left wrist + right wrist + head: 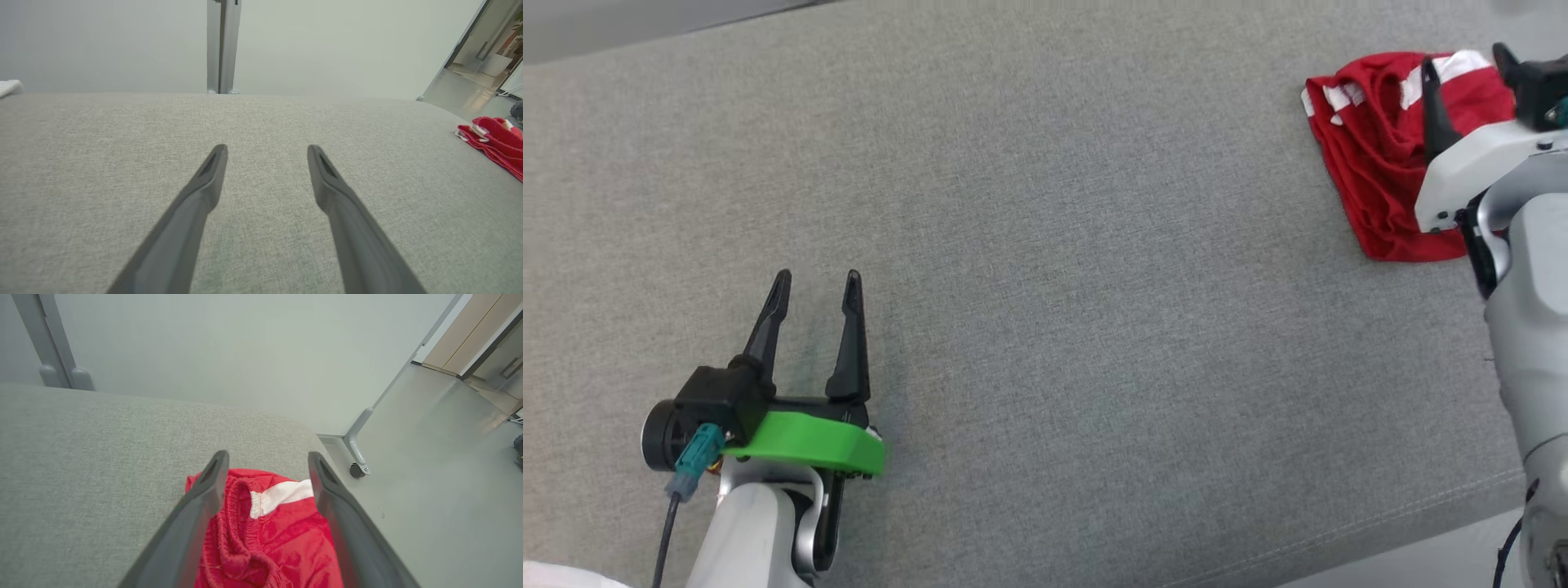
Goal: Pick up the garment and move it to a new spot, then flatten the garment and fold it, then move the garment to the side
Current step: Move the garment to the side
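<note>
At the right edge of the grey fabric cushion (1045, 245), my right gripper (267, 457) hangs spread above the crumpled red-and-white cloth garment (278, 535); it looks limp and light, so I'd pinch its waistband (241, 490).

The left gripper (267, 150) points out low over the grey upholstered surface (102, 163), its two dark fingers (192, 212) spread wide with bare fabric between them. Well off to the right, near the surface's edge, lies the red garment (496, 143), rumpled, with a bit of white trim. On the far side a pale grey post (222, 45) stands against a plain wall (327, 41). Something white (9, 86) pokes in at the far left, too little of it to identify.
</note>
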